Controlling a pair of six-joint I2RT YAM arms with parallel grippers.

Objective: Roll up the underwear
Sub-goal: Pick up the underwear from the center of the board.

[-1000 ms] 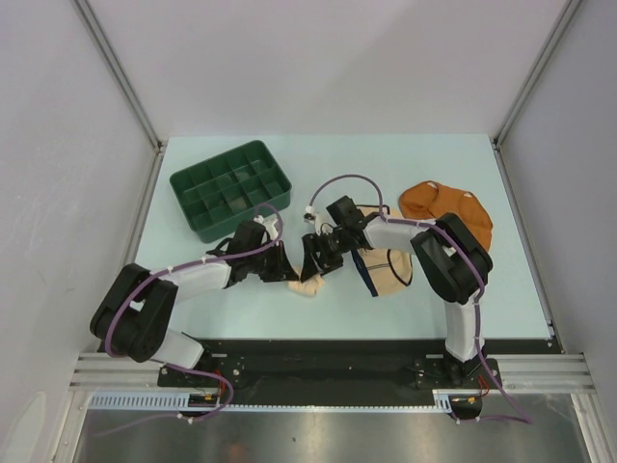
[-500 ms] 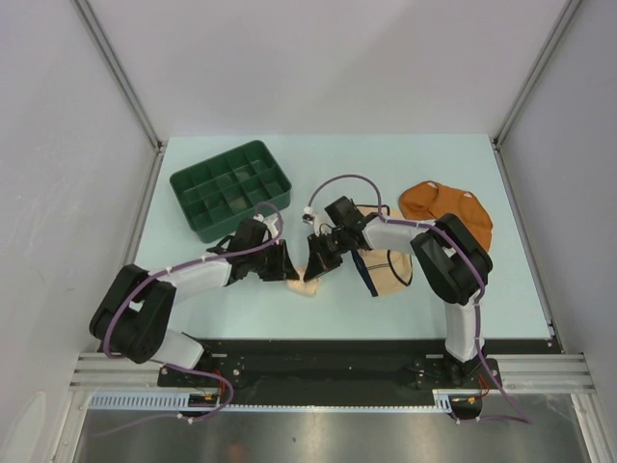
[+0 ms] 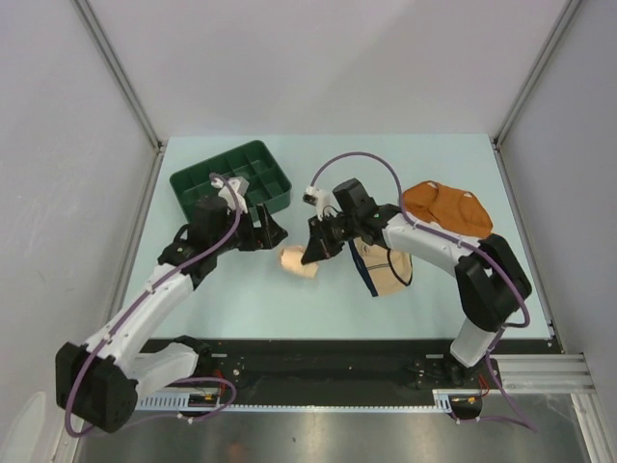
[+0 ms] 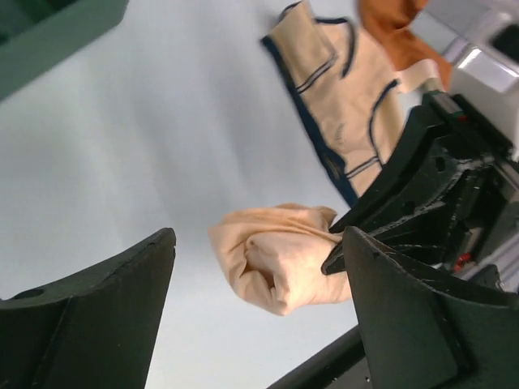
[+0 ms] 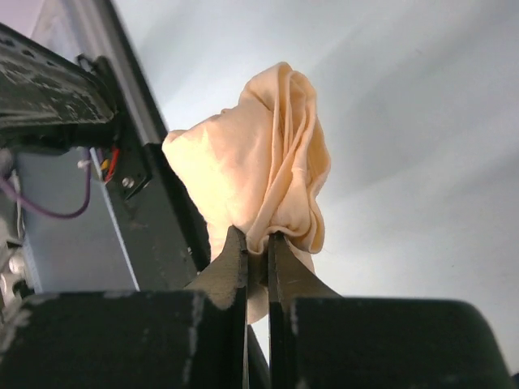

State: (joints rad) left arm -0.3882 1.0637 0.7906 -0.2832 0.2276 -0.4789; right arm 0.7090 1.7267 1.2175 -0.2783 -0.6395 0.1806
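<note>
The pale peach underwear (image 3: 295, 261) is a bunched roll, and my right gripper (image 3: 316, 253) is shut on its edge. The right wrist view shows the cloth (image 5: 259, 162) pinched between the closed right gripper (image 5: 258, 239). My left gripper (image 3: 273, 234) stands open just left of the roll and is not touching it. In the left wrist view the peach roll (image 4: 280, 259) lies beyond the wide-apart left gripper (image 4: 259, 239). The cream underwear with dark trim (image 3: 384, 262) (image 4: 349, 89) lies flat to the right. The rust-orange underwear (image 3: 445, 207) (image 4: 393, 32) lies further right.
A dark green compartment tray (image 3: 207, 174) (image 4: 57, 44) stands at the back left, close behind my left arm. Grey walls and rails enclose the pale table (image 3: 241, 299) on three sides.
My left gripper opened, let go of the peach roll and drew back toward the tray. My right gripper shut on the roll and shifted it slightly away from the near edge.
</note>
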